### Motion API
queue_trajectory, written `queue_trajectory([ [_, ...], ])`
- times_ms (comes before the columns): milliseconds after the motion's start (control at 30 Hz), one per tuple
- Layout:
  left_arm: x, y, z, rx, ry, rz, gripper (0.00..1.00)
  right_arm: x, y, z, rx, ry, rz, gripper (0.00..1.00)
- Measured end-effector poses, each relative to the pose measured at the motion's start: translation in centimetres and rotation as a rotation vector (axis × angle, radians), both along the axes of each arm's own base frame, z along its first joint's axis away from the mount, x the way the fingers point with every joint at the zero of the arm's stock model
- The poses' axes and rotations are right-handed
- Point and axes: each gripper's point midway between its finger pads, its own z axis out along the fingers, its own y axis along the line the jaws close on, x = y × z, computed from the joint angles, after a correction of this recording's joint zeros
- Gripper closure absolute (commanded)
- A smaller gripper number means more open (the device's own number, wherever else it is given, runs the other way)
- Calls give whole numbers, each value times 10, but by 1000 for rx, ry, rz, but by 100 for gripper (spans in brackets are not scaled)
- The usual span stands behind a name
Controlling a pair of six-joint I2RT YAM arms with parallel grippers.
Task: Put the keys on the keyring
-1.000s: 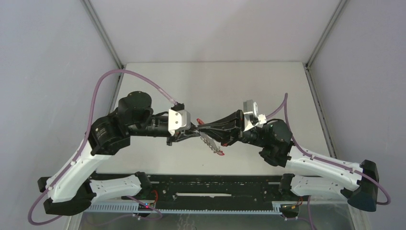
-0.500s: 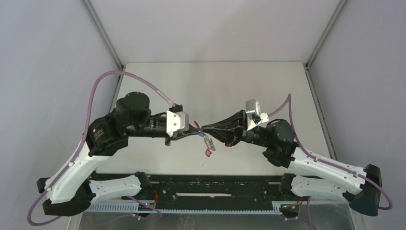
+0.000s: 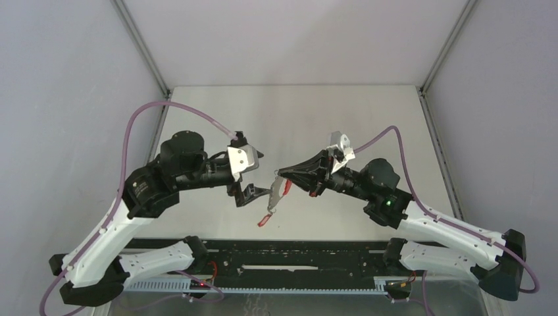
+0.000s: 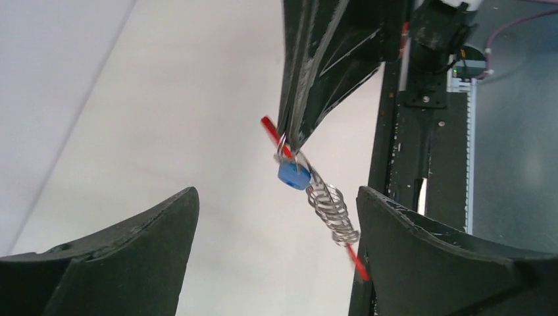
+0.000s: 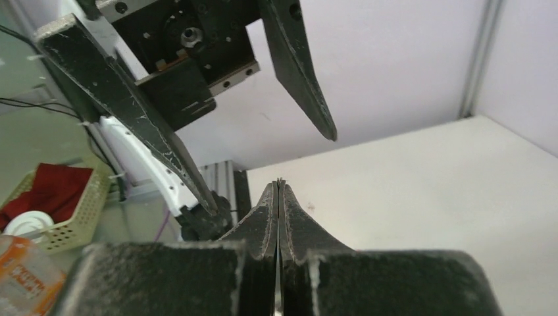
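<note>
My right gripper is shut above the table, and its tips pinch a thin silver ring at the top of the keyring. The keyring's chain of silver rings hangs down from them to a red band. A key with a blue tag hangs just under the tips, against the rings. A thin red piece sticks out beside the tips; I cannot tell what it is. My left gripper is open just left of the chain, its fingers wide apart and touching nothing.
In the right wrist view a mesh basket with red cloth and a bottle sit off the table's left side. The black rail with the arm bases runs along the near edge.
My left gripper has opened and drawn back to the left. The keyring now hangs only from my right gripper and has swung down and to the left.
</note>
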Motion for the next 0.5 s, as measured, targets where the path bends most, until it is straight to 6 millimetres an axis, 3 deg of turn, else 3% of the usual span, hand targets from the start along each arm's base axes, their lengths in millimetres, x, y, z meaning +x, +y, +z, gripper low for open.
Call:
queue_trajectory([
  [267,26,17,-22,-85,132,176,0,23,2,-31,-106,41,-96,100],
  [500,3,-5,-84,-111,388,68,0,39,7,-40,-125,72,-157,100],
])
